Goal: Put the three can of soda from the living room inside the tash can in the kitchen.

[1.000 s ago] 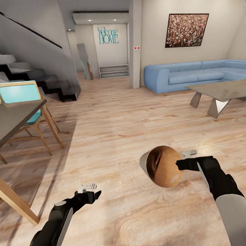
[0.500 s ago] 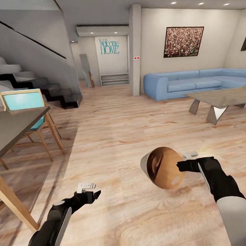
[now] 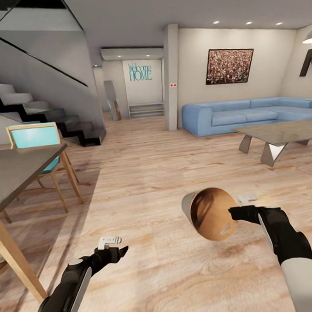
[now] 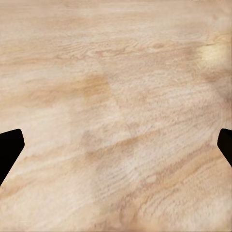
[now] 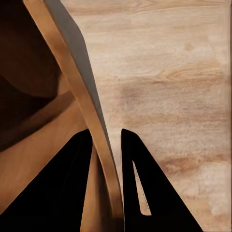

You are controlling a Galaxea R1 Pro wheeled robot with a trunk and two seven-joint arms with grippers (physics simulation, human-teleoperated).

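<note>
Living-room sofa (image 3: 246,116) is lying upper right while the right pincer (image 3: 233,212) is clamping the bin (image 3: 209,212) by its rim at lower centre, left pincer (image 3: 116,251) gaping empty; cans seemingly uncollected.

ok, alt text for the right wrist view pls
The right gripper is closed on the rim of the trash can, one black finger inside its brown-orange interior and one outside its grey wall. Light wood floor lies beyond.
</note>
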